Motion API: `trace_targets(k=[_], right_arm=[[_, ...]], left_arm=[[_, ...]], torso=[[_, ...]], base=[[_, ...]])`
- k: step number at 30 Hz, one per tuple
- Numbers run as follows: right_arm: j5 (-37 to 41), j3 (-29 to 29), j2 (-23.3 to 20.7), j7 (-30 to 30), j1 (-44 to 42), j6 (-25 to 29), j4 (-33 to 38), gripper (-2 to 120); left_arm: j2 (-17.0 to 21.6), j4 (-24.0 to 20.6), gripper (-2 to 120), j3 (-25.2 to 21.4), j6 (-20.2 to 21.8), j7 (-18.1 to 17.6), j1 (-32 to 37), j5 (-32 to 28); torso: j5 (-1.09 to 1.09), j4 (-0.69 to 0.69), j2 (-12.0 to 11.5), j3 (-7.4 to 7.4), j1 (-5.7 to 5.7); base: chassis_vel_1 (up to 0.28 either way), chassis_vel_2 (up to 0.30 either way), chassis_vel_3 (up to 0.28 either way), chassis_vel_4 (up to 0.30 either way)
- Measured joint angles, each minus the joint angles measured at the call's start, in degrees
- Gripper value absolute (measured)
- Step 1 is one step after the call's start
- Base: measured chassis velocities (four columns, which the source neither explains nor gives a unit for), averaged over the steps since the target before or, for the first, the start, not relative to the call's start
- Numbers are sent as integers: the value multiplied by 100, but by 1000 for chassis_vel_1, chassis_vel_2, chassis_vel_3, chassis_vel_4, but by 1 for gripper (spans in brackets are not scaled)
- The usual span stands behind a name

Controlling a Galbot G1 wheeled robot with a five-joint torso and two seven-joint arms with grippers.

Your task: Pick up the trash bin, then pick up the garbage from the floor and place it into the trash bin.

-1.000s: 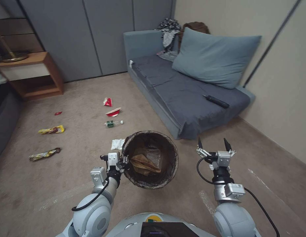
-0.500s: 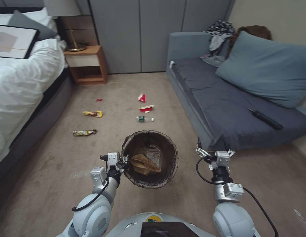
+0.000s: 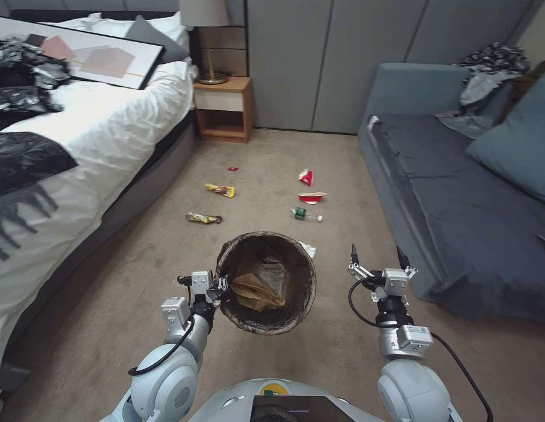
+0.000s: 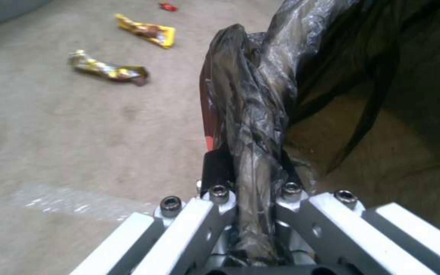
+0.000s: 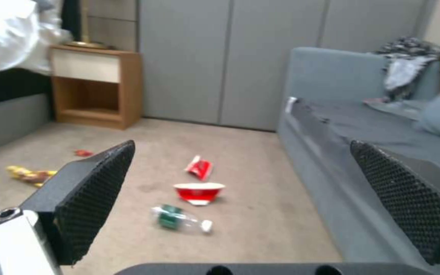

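While the bin is carried clear of the floor, the scene is set out as follows.

Left tool (image 3: 221,288): clamped on the bagged rim of the small round plastic trash bin with dark liner (image 3: 266,282), held near the robot, centre-left.

Right tool (image 3: 375,257): fingers spread apart and empty, held above the carpet to the right of the bin.

Bin contents: tan folded paper (image 3: 255,290) is seen lying inside.

Garbage: a crumpled white tissue (image 3: 308,249) lies just beyond the bin's far rim; farther off lie a small clear green-labelled bottle (image 3: 306,215), a crushed red-and-white paper cup (image 3: 312,197) and a second crushed red cup (image 3: 306,176); to the left lie two yellow-gold snack wrappers (image 3: 204,218) (image 3: 220,190) and a small red scrap (image 3: 232,169).

Risk: the grip is judged to be taken largely on bunched liner, so the bin could slip or tilt and spill if swung; the tissue is partly hidden by the bin and could be missed.

Floor: beige carpet (image 3: 108,305), worn in patches.

Room: a white-covered bed (image 3: 96,135) on the left, a wooden nightstand (image 3: 222,108) at the far wall, a grey-blue sofa (image 3: 460,193) on the right.
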Motion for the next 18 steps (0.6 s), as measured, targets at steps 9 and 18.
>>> trace_targets(k=[9,18], right_arm=[[10,-10,16,61,28,-37,1,100],[14,-14,20,136,47,-67,27,100]], left_arm=[[-16,-6,2,1,-5,5,23,36],[-41,-28,2,-4,-26,5,38,67]], torso=[[0,-5,0,0,0],[0,-3,0,0,0]], base=[[24,32,22,25],[0,0,0,0]])
